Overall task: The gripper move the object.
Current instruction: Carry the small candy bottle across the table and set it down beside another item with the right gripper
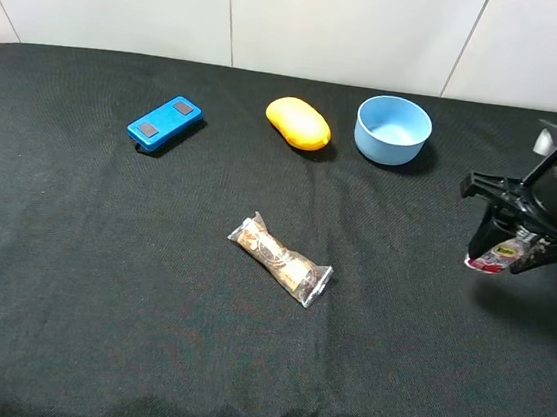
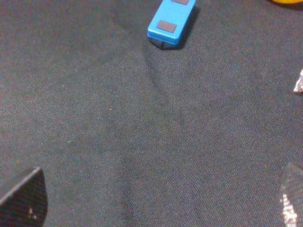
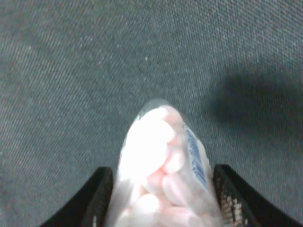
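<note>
At the right side of the exterior high view my right gripper [image 1: 508, 253] is shut on the object [image 1: 495, 257], a small clear bottle with a red-and-yellow label, held a little above the black cloth. The right wrist view shows the bottle [image 3: 163, 165] up close, full of pale pink pieces, clamped between the two black fingers [image 3: 97, 198]. Its cap is hidden. My left gripper [image 2: 156, 201] shows only its two fingertips at the corners of the left wrist view, spread wide over bare cloth with nothing between them.
A light blue bowl [image 1: 393, 129] stands at the back right, a yellow mango-like fruit [image 1: 298, 122] beside it. A blue box [image 1: 164, 122] [image 2: 171, 21] lies at the back left. A clear-wrapped brown snack bar [image 1: 281, 259] lies mid-table.
</note>
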Available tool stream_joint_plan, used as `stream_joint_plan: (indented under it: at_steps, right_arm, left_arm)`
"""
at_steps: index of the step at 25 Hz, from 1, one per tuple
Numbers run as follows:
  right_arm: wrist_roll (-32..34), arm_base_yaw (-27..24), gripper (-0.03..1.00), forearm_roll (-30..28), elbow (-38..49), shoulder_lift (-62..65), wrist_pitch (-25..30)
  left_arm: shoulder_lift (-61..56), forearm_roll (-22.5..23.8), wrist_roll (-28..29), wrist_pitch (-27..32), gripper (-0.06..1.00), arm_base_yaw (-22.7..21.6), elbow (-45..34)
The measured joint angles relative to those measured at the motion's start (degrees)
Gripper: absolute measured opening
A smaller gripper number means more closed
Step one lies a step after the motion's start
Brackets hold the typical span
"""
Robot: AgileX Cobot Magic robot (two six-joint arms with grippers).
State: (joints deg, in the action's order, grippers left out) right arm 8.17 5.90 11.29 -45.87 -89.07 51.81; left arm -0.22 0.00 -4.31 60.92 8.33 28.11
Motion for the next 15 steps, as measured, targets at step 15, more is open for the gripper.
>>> stream_joint_plan:
  at_steps: [15]
  right_arm:
    - [3.94, 12.35, 0.34, -0.07, -2.72, 6.38, 7.12]
  left_arm:
    - [0.0, 0.0, 0.0, 0.0, 0.97, 0.0, 0.0]
